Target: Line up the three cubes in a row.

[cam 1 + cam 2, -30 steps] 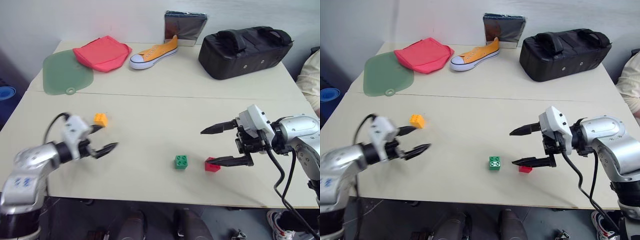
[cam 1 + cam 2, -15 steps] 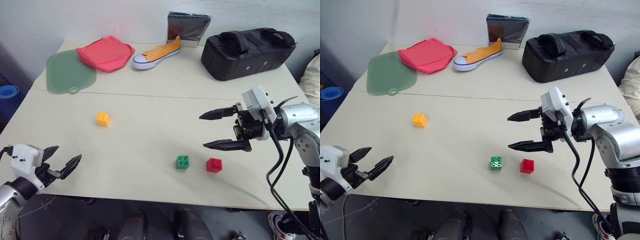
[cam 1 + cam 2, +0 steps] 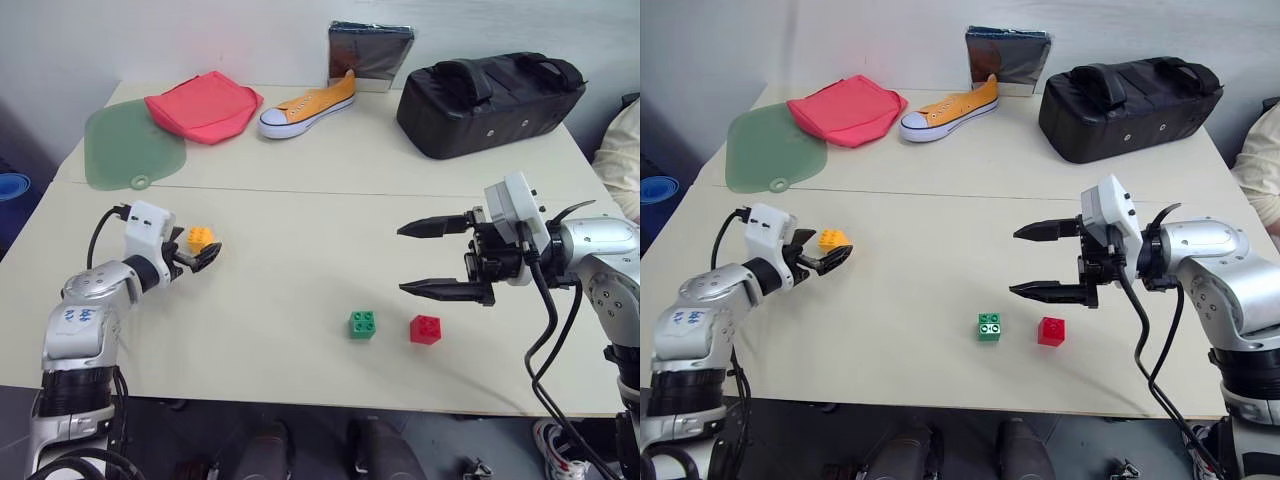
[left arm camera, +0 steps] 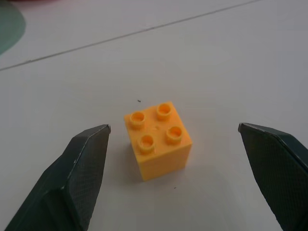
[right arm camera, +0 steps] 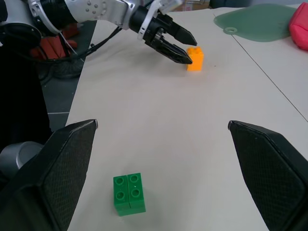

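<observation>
A: The pale table [image 3: 300, 200] stood against a white wall. Where were the cubes?

B: The orange cube [image 3: 200, 238] sat between the wide-open fingers of the left claw [image 4: 175, 139], untouched. The green cube [image 3: 363, 324] and red cube [image 3: 426, 328] lay near each other toward the front edge.

A: And the right claw [image 3: 435, 258]?

B: Spread wide, holding nothing, above the table.
</observation>
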